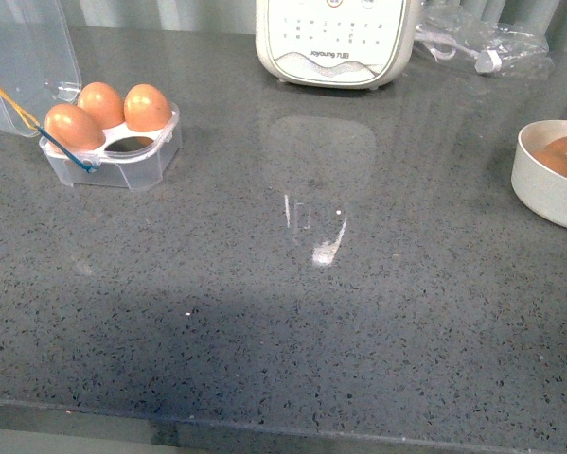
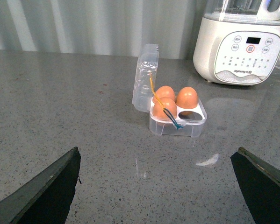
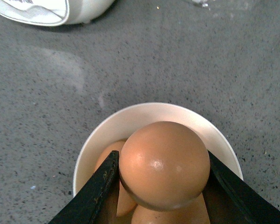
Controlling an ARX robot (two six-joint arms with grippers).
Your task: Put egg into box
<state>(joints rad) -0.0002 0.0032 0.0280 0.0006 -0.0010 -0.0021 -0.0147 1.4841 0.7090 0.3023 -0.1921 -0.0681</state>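
In the right wrist view my right gripper (image 3: 164, 179) is shut on the egg (image 3: 164, 163), orange-brown and smooth, held just above the white bowl (image 3: 107, 133), where more brown eggs lie underneath. The box (image 1: 122, 156) stands at the far left of the counter with its clear lid (image 1: 23, 57) swung open; three eggs fill it and one front cell (image 1: 132, 144) is bare. The left wrist view shows the box (image 2: 179, 122) ahead of my left gripper (image 2: 158, 182), which is open wide over bare counter. Neither arm shows in the front view.
A white kitchen appliance (image 1: 335, 38) stands at the back centre, with crumpled clear plastic (image 1: 482, 43) to its right. The bowl (image 1: 539, 184) sits at the right edge. The counter's front edge (image 1: 283, 426) runs along the bottom.
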